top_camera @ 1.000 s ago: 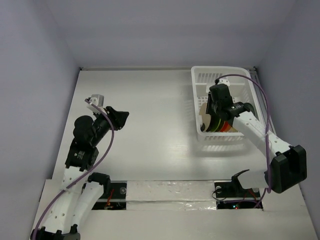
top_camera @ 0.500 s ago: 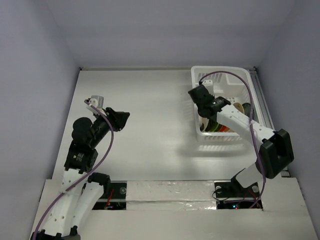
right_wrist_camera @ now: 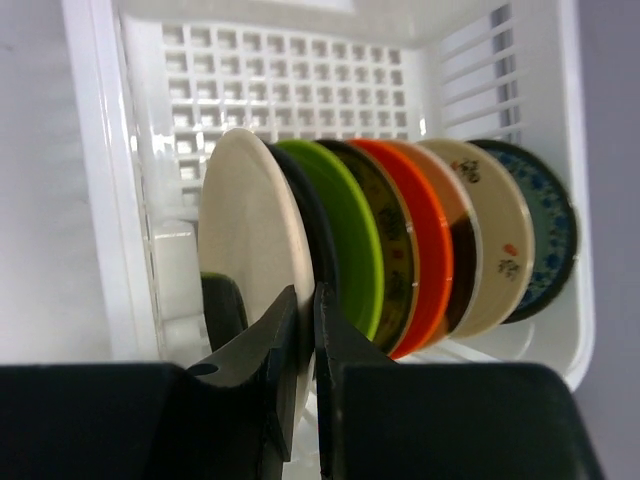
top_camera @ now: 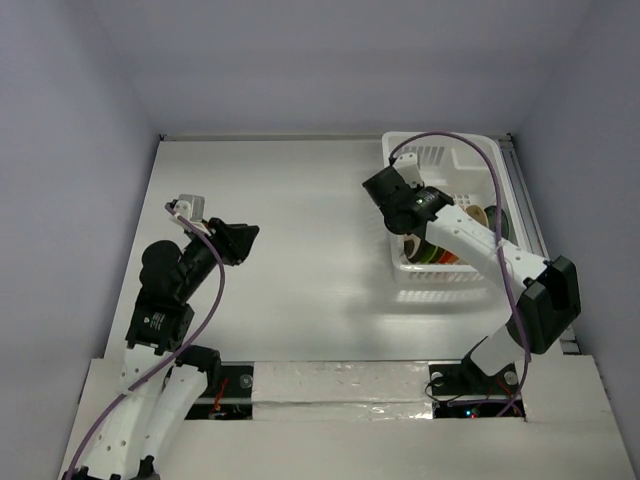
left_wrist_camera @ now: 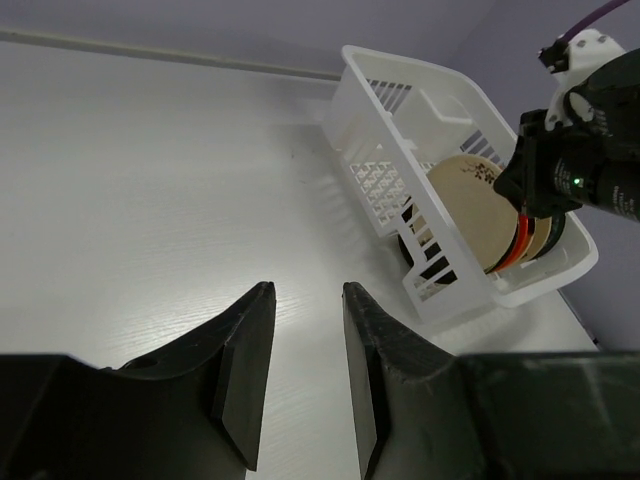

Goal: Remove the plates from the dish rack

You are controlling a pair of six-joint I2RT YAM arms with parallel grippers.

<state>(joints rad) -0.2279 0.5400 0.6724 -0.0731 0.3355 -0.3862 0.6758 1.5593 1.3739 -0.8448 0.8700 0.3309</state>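
The white dish rack [top_camera: 440, 152] stands at the far right of the table. Several plates stand on edge in it: cream [right_wrist_camera: 250, 230], black [right_wrist_camera: 318, 225], green [right_wrist_camera: 350, 230], patterned yellow [right_wrist_camera: 385, 245], orange-red [right_wrist_camera: 425, 240], a cream patterned one [right_wrist_camera: 490, 235] and patterned teal [right_wrist_camera: 545, 225]. My right gripper [right_wrist_camera: 305, 330] is shut on the rim of the cream plate at the left end of the row, inside the rack. It also shows in the top view [top_camera: 405, 222] and in the left wrist view [left_wrist_camera: 545, 185]. My left gripper [left_wrist_camera: 305, 290] is open and empty above bare table, far left of the rack [left_wrist_camera: 400, 120].
The rack's left wall [right_wrist_camera: 100, 170] stands close beside the cream plate. White table [top_camera: 300, 220] lies between the two arms. Grey walls enclose the table on three sides.
My right wrist has swung left, from over the middle of the rack to over its left side, with the jaws on the cream plate. The left arm has shifted only slightly.
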